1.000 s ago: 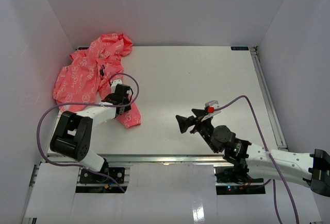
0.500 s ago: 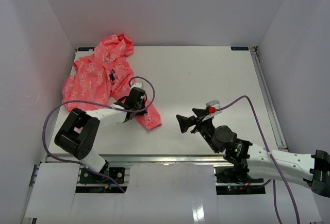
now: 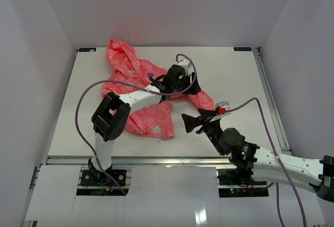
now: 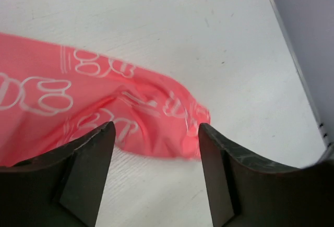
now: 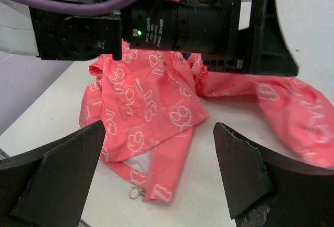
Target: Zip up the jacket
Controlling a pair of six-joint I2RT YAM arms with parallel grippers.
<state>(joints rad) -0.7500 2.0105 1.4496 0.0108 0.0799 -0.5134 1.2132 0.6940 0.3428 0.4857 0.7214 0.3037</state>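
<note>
We find the jacket [image 3: 148, 115] no longer bunched in the far-left corner of the table [image 3: 235, 65]. Within the last second it is hauled to the middle, and it now lies crumpled across the centre, its bulk toward the far left and one sleeve [image 3: 204, 100] trailing to the right.

The left arm reaches across the garment. We judge that the left gripper [image 4: 155, 130] gripped the cloth for that haul. It is now released: its fingers stand apart above the sleeve end, which is still falling to the table and is pinched by neither.

The right gripper [image 5: 162, 185] remains where it was, hovering toward the near edge with fingers spread wide and holding nothing.

From the right wrist we note a front edge turned back to show paler lining, and a small metal ring [image 5: 136, 192] at the hem, possibly the zip pull.

In our judgement the jacket now sits within reach of both arms, which the zipping needs. The front is still rumpled and the zip is not yet started.
</note>
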